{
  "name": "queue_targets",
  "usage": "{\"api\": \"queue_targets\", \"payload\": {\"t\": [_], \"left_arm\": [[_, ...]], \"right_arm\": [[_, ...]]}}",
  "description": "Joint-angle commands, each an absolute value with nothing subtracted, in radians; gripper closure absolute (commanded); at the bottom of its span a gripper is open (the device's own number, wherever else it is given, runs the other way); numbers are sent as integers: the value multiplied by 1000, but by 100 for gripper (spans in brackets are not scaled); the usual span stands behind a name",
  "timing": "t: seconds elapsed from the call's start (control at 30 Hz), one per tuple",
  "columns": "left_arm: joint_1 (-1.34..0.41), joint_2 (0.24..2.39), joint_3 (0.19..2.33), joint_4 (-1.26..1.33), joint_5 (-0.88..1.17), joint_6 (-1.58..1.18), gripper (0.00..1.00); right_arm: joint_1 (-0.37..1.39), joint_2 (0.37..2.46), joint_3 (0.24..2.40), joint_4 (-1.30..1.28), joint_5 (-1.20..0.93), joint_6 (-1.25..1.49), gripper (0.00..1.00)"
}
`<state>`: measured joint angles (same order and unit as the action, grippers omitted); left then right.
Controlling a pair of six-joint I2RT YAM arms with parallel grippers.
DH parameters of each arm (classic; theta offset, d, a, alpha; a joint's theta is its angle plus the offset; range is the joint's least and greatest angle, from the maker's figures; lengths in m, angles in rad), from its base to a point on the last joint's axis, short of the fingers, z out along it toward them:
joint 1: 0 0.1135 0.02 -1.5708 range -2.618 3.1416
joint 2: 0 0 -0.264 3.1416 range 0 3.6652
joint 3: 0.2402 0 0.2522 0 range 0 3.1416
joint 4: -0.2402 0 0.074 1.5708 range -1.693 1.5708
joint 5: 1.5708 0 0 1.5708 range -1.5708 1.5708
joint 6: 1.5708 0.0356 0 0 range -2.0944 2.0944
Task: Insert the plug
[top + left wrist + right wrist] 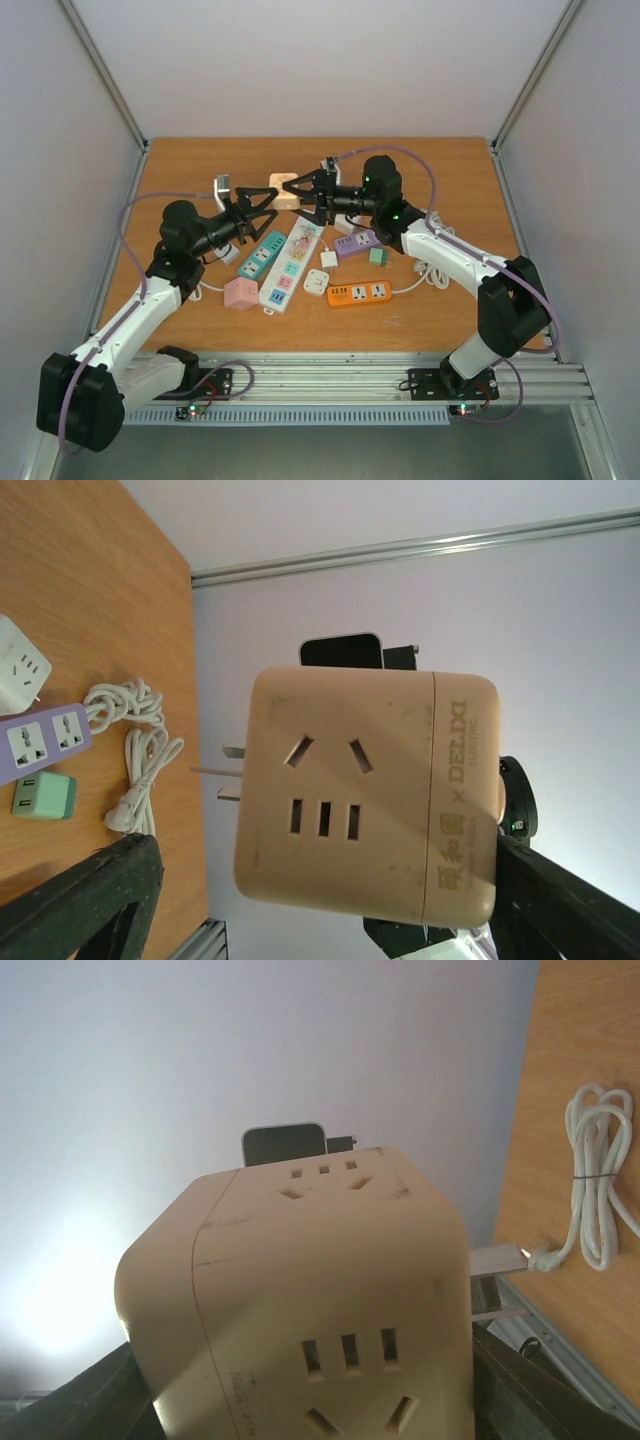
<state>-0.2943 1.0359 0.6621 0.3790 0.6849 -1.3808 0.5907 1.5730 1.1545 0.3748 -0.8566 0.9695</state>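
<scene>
Four power strips (292, 265), several socket cubes (241, 293) — one beige, one pink, some white.

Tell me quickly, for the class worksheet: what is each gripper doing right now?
Left gripper: cube between its fingers; grip cannot be told.
Right gripper: closed on the cube.

The beige cube socket (284, 192) blocks my middle lane; power strips (292, 265) crowd the table (450, 165) centre; its far edge lies open.

Cube socket (284, 196) above table (470, 200) centre, power strips (292, 262) before it, coiled cable (436, 270) right
</scene>
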Motion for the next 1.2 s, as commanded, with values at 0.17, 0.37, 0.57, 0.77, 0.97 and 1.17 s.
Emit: {"api": "queue_targets", "payload": {"t": [0.17, 0.37, 0.57, 0.77, 0.97, 1.17], "left_arm": [[-301, 1077, 694, 494, 716, -1419, 24], [-299, 1091, 695, 512, 711, -1418, 33], [-300, 1071, 693, 462, 678, -1347, 60], [-299, 1017, 706, 264, 603, -1189, 68], [-297, 932, 762, -131, 406, -951, 68], [-296, 907, 763, -272, 348, -820, 68]], "right_arm": [[625, 1581, 1179, 435, -887, 1006, 47], [634, 1577, 1169, 418, -892, 1005, 47], [634, 1559, 1163, 372, -909, 961, 44], [620, 1498, 1173, 146, -857, 760, 17], [612, 1422, 1190, -245, -634, 437, 7], [627, 1497, 1171, -471, -449, 248, 19]]}}
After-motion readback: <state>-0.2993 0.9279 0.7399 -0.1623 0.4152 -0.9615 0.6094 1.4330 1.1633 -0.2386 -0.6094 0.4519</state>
